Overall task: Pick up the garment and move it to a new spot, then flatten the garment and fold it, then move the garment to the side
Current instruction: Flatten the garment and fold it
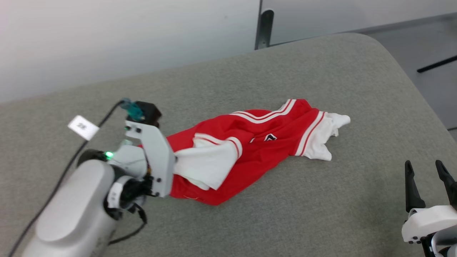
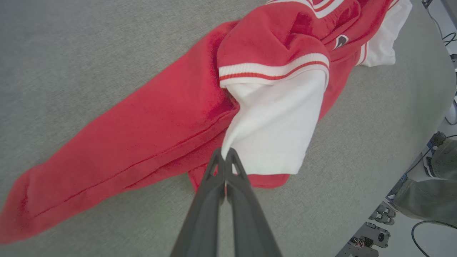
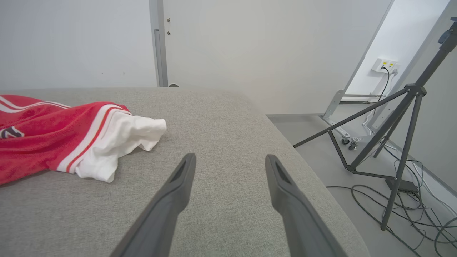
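The garment (image 1: pixel 260 137) is a red jersey shirt with white short sleeves, lying crumpled on a grey cushioned surface (image 1: pixel 271 210). In the left wrist view my left gripper (image 2: pixel 225 155) is shut, its tips pinching the corner of the garment's (image 2: pixel 150 121) near white sleeve (image 2: pixel 276 125). In the head view the left wrist (image 1: pixel 151 153) covers that grip at the garment's left end. My right gripper (image 1: pixel 426 169) stands open at the lower right, well clear of the cloth. The right wrist view has the right gripper (image 3: pixel 230 162) open over bare cushion, with the garment's (image 3: pixel 39 135) other white sleeve (image 3: pixel 121 142) to its left.
The cushion's right edge (image 3: pixel 303 167) drops to the floor, where a black tripod (image 3: pixel 403 125) and cables (image 3: pixel 410 210) stand. A pale wall (image 1: pixel 125 32) runs behind. A person's leg (image 2: pixel 428 189) shows beyond the cushion edge in the left wrist view.
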{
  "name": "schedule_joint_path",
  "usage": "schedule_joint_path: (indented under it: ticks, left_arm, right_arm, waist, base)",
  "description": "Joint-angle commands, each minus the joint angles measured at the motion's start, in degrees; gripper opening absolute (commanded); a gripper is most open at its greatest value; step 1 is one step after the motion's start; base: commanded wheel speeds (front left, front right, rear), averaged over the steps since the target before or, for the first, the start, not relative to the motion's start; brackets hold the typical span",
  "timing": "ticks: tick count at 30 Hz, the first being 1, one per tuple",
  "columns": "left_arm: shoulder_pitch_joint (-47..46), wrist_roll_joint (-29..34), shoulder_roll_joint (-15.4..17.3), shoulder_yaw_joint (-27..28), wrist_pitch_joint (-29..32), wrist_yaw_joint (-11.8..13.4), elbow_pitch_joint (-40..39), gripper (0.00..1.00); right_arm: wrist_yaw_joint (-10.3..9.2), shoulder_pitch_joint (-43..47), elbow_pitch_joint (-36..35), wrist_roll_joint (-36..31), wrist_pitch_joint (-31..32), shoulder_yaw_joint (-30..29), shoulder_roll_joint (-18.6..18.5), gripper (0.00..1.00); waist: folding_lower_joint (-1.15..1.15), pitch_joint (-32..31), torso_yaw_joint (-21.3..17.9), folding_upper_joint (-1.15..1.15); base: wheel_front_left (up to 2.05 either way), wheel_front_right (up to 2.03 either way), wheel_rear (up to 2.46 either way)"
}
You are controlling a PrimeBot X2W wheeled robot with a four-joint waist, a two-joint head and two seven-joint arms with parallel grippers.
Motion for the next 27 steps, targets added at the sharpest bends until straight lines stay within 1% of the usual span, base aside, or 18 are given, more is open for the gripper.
schedule_joint_path:
  ticks: [1, 12, 16, 17, 21, 27]
  left_arm:
    - [-0.29, 0.59, 1.21, 0.72, -0.69, 0.4, -0.62, 0.0]
    - [2.26, 2.51, 7.43, 4.6, -3.31, 3.25, -1.34, 0.0]
    - [3.28, 3.4, 9.39, 5.48, -5.01, 3.67, -0.53, 0.0]
    - [3.57, 3.95, 9.95, 5.42, -5.53, 3.42, -0.37, 0.0]
    - [3.91, 4.73, 10.4, 5.36, -7.79, 2.78, 1.77, 0.0]
    - [2.9, 4.94, 8.83, 4.37, -10.5, 1.1, 8.57, 0.0]
  right_arm:
    - [-0.06, 0.84, -0.08, 0.14, 0.26, 0.11, -0.44, 1.0]
    - [-0.06, 2.83, -0.81, 0.86, 2.27, 0.78, -2.27, 1.0]
    - [-0.06, 3.57, -1.48, 1.04, 3.2, 1.01, -2.72, 1.0]
    - [-0.06, 3.73, -1.64, 1.12, 3.33, 1.04, -2.8, 1.0]
    - [-0.06, 3.59, -2.38, 1.48, 3.9, 1.15, -3.04, 1.0]
    - [-0.06, 3.48, -2.81, 1.72, 4.56, 1.76, -3.23, 1.0]
  waist:
    - [0.0, -1.31, 1.71, 0.0]
    - [0.0, -4.59, 6.02, 0.0]
    - [0.0, -5.24, 7.16, 0.0]
    - [0.0, -5.31, 7.37, 0.0]
    - [0.0, -5.32, 8.09, 0.0]
    - [0.0, -4.84, 8.33, 0.0]
  base:
    - [0.0, 0.0, 0.0]
    - [0.0, 0.0, 0.0]
    - [0.0, 0.0, 0.0]
    - [0.0, 0.0, 0.0]
    - [0.0, 0.0, 0.0]
    - [0.0, 0.0, 0.0]
